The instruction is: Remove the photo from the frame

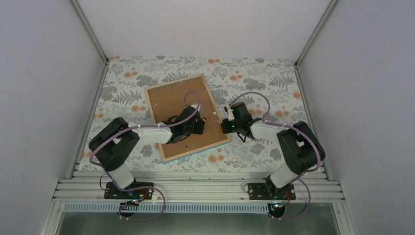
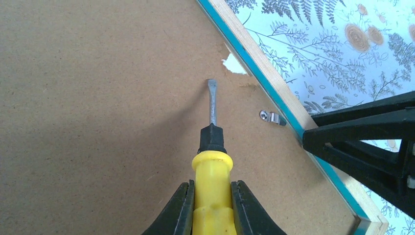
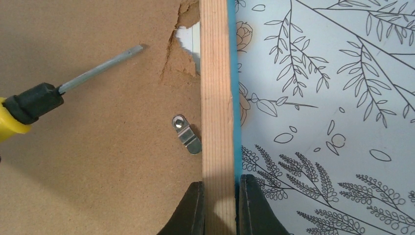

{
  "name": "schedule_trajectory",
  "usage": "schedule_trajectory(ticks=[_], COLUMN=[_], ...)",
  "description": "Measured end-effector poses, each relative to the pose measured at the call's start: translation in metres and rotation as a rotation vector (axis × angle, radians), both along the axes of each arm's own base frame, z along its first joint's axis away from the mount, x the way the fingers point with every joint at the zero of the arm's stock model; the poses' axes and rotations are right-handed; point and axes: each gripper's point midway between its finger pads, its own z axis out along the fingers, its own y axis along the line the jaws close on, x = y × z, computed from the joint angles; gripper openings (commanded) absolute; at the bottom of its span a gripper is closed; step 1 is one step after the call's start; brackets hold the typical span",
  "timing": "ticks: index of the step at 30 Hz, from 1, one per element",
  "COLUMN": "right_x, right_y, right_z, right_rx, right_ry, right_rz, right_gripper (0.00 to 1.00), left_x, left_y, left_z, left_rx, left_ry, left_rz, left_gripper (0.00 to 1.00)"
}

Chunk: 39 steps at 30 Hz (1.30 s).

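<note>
- Frame (image 1: 174, 81) lies face down, centre of top view; long axis runs top to bottom, lower end skewed right.
- Left gripper (image 2: 211, 188) clamps screwdriver (image 2: 211, 164), tip toward torn backing (image 2: 98, 122) at right rim.
- Right gripper (image 3: 219, 191) pinches that rim.

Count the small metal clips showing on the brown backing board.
About 5: a small silver clip beside the light wood frame rim, near the torn notch, and more around the frame; others may be hidden.

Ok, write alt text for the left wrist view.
The left gripper holds a yellow-handled screwdriver, its flat blade pointing across the brown backing board toward a torn hole beside the frame. A small metal clip sits nearby.
</note>
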Motion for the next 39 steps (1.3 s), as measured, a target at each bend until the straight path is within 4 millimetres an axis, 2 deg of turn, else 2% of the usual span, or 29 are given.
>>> schedule_trajectory(ticks=[8, 13, 21, 39], right_x=[0.0, 0.0, 0.0, 0.0], right_y=[0.0, 0.0, 0.0, 0.0], right_z=[0.0, 0.0, 0.0, 0.0], right_rx=[0.0, 0.0, 0.0, 0.0], right_ry=[0.0, 0.0, 0.0, 0.0], right_rz=[0.0, 0.0, 0.0, 0.0], right_gripper=[0.04, 0.04, 0.04, 0.04], left_x=[-0.006, -0.008, -0.009, -0.012], left_y=[0.006, 0.0, -0.027, -0.038], left_z=[0.009, 0.017, 0.015, 0.005], left_rx=[-0.028, -0.052, -0.03, 0.039], left_ry=[-0.015, -0.031, -0.031, -0.014], left_rz=[0.013, -0.021, -0.11, -0.153], left_gripper=[0.02, 0.02, 0.02, 0.02])
